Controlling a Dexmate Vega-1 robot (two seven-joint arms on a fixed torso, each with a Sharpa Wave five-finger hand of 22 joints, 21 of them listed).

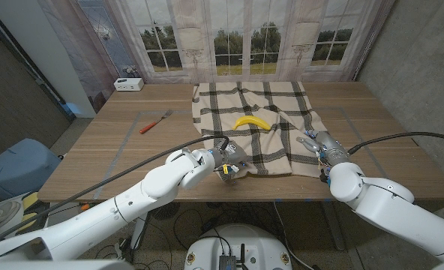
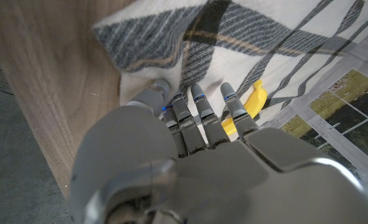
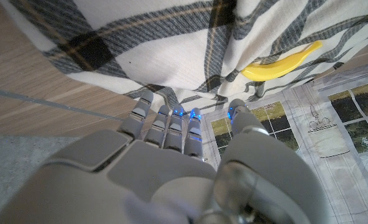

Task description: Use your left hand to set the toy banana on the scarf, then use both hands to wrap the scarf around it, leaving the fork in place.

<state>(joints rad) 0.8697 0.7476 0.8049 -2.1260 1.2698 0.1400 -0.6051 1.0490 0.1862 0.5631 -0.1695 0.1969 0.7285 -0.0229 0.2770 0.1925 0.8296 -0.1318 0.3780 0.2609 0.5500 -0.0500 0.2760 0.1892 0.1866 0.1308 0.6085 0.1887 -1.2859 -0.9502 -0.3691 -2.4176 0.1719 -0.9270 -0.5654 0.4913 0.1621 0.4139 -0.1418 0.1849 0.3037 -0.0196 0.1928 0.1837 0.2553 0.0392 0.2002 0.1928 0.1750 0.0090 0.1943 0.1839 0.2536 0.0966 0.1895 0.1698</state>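
Note:
A cream and grey plaid scarf (image 1: 271,101) lies spread across the middle of the table. On its middle lies the yellow toy banana (image 1: 252,122), also seen past my fingers in both wrist views (image 2: 253,102) (image 3: 283,62). At the scarf's near left corner is my left hand (image 1: 226,160), its fingers (image 2: 199,102) stretched out onto the cloth (image 2: 283,43) beside a rumpled corner, gripping nothing that I can see. My right hand (image 1: 321,142) sits at the scarf's near right edge, fingers (image 3: 171,124) extended toward the cloth (image 3: 171,37). The red-handled fork (image 1: 153,124) lies on bare wood left of the scarf.
A small white box (image 1: 129,84) stands at the table's far left corner. Bare wood runs along the near edge and both sides of the scarf. Curtains and a window backdrop close the far side.

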